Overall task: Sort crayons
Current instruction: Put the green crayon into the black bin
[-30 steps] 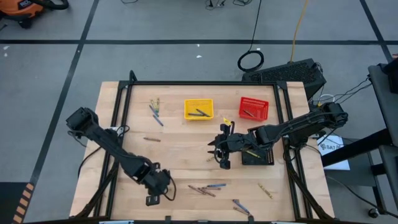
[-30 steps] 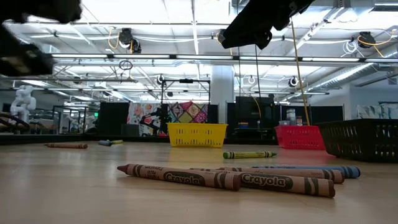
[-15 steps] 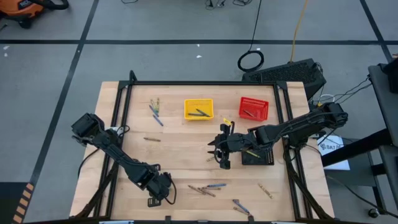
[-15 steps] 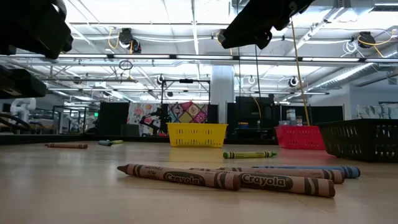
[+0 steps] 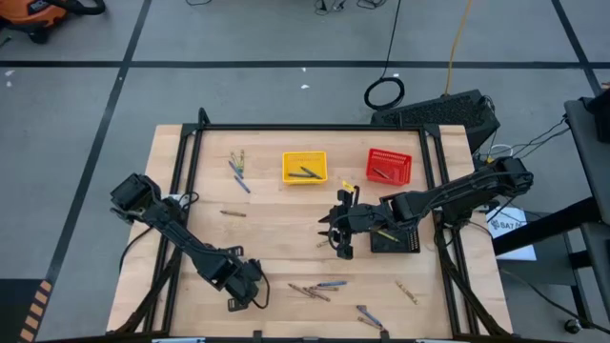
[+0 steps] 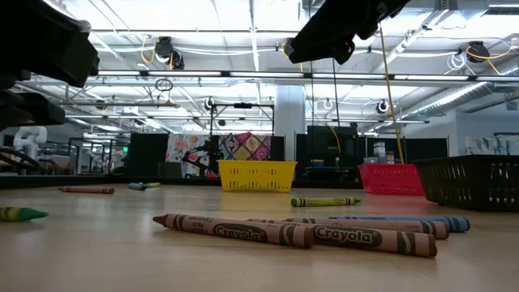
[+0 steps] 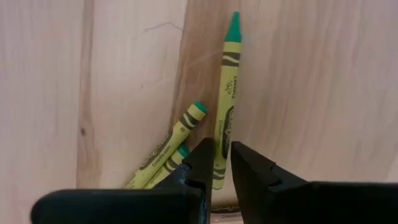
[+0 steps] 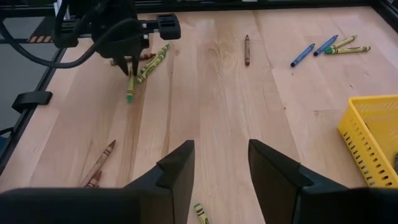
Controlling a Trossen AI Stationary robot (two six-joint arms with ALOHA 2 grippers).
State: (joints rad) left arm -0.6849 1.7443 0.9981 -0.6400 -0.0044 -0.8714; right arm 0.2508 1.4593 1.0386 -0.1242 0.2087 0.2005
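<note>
Crayons (image 6: 292, 231) are lying all over the worktop (image 5: 276, 238). A small bunch is sitting near the front edge, between the two arms, with bare wood all around it. More are resting near the far left corner (image 5: 237, 167), and one brown one (image 5: 233, 213) is lying alone on the left side.

The left gripper (image 7: 221, 163) is reaching down near the front left part of the worktop. Its jaws are squeezing a green crayon (image 7: 226, 93) at its lower end, and the crayon's tip is pointing away from the gripper along the wood. Two more green crayons (image 7: 180, 127) are lying just beside it, slanting off to one side and touching each other. Open wood is showing on the other side of the held crayon.

The right gripper (image 8: 221, 165) is hanging above the middle of the worktop, close to a black basket (image 5: 396, 238) by the right edge. Its jaws are standing partly open with nothing between them. A wide stretch of bare wood is lying in front of it.

A yellow basket (image 5: 304, 168) and a red basket (image 5: 389, 166) are sitting near the far edge, a little apart, each with something thin inside.
</note>
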